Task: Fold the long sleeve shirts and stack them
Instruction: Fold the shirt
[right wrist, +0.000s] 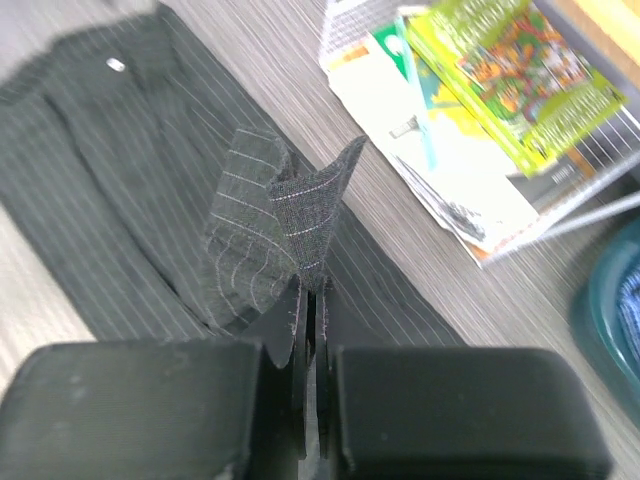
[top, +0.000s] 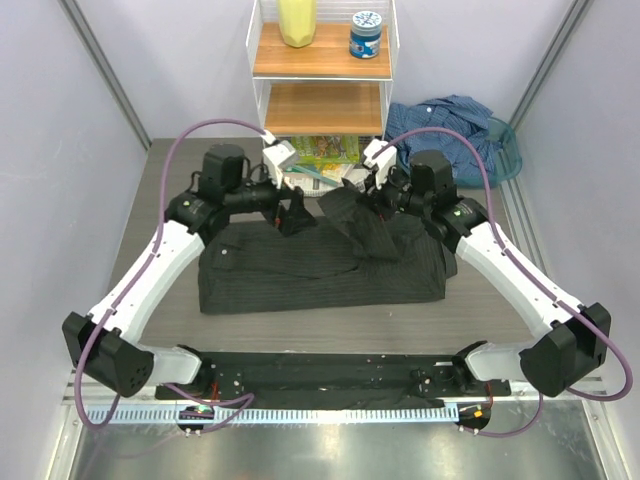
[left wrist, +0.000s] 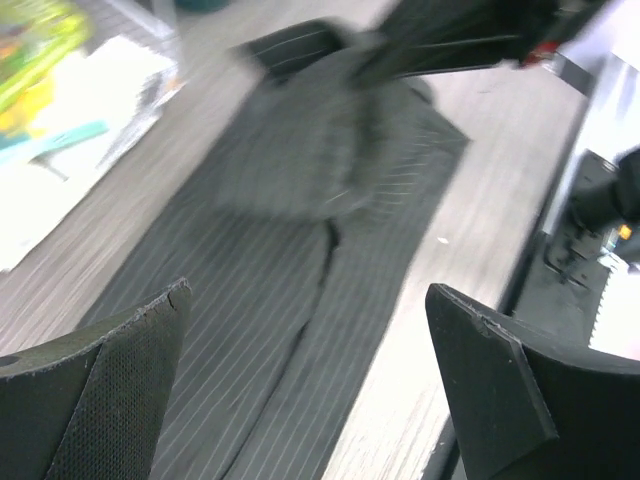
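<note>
Charcoal pinstriped shirt lies spread across the middle of the table; the right gripper is clamped on a thin raised fold near its far edge, and the left gripper hangs above the cloth, fingers wide apart and empty. Risk: a one-sided pull on so slim a pinch may slip free, or drag the garment askew toward the booklets just behind. Surface is grey wood-grain between pale walls, with a shelf rack at the back — the blue shirt sits heaped in a teal basket, far right.
</note>
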